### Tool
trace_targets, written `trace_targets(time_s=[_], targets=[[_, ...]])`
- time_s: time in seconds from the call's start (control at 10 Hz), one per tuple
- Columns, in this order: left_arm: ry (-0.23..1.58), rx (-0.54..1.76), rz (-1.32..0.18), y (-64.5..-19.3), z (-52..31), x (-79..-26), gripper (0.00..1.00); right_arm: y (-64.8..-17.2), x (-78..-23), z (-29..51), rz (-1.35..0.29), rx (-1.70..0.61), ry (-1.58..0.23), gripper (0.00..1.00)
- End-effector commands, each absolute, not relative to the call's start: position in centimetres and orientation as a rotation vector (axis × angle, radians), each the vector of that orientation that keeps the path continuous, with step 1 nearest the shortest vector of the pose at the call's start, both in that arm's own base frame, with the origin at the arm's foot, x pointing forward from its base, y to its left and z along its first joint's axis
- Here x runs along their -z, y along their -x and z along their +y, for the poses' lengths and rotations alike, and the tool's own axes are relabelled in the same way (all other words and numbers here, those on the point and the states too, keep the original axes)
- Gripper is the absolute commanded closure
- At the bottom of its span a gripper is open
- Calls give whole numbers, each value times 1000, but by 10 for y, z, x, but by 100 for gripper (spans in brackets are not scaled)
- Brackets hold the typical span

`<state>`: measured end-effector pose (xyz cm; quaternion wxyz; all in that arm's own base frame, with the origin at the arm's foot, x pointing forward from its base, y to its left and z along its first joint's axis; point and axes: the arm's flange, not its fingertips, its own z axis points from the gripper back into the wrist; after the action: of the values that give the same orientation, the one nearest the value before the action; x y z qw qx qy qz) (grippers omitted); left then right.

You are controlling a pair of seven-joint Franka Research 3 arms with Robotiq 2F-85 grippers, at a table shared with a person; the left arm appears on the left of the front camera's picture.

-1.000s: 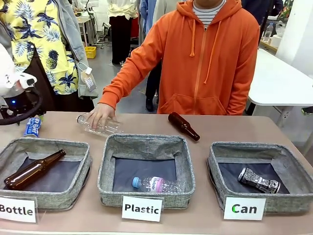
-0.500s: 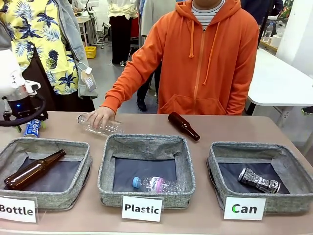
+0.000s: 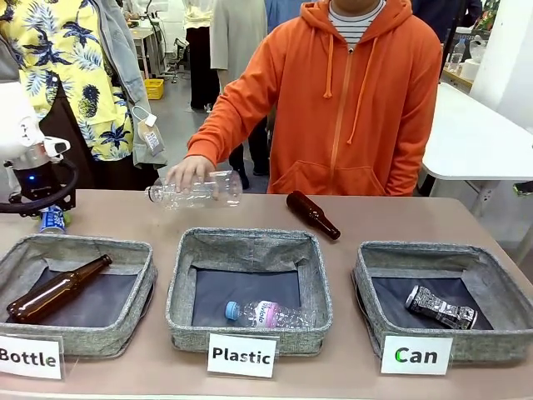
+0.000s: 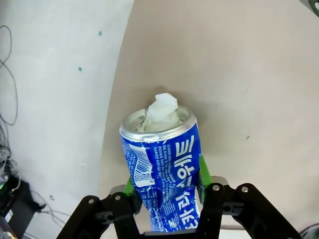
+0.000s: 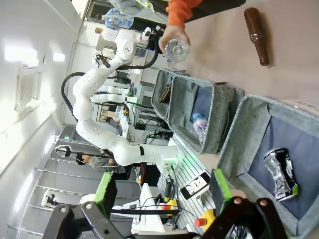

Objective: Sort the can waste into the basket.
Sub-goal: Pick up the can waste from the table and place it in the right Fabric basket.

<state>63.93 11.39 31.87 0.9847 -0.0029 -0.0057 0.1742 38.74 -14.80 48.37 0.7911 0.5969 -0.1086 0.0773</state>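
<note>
The table [image 3: 391,218] is carrying three grey bins along its near edge, each with a card in front so that the kinds of waste are not mixing. At the far side a person's hand [image 3: 190,171] is holding a clear plastic bottle [image 3: 196,193] raised off the table, probably meant for the middle bin. It is not can waste.

The basket [image 3: 363,287] carded "Can" is standing at the near right. The dark patterned can [image 3: 440,307] is lying flat inside it, so I judge that half as done.

The blue-and-white can [image 4: 162,167] is at the far left, beyond the "Bottle" bin. The left gripper [image 4: 166,191] is clamping it between its green pads, across the crushed body. Whether the can is touching the table, I cannot tell.

The right gripper [image 5: 162,191] is hanging at the right end with its fingers spread and nothing between them.
</note>
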Motion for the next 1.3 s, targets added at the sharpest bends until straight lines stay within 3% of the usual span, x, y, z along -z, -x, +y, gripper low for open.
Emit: trace_targets(time_s=[0.0, 0.3, 0.6, 1.0, 1.2], targets=[[-5, -350, -9, -639, 116, -327, 100, -387, -486, -149, -241, -185, -1281, 0], [64, -300, -143, -614, 137, -393, 100, -387, -486, -149, -241, -185, -1281, 0], [208, -21, -311, -538, 135, -484, 100, -387, -486, -149, -241, -185, -1281, 0], [203, 838, -164, -409, 95, -483, 100, -387, -486, -149, -241, -185, -1281, 0], [121, 1190, -247, -370, 49, -465, 100, -387, -486, -149, -241, -185, -1281, 0]])
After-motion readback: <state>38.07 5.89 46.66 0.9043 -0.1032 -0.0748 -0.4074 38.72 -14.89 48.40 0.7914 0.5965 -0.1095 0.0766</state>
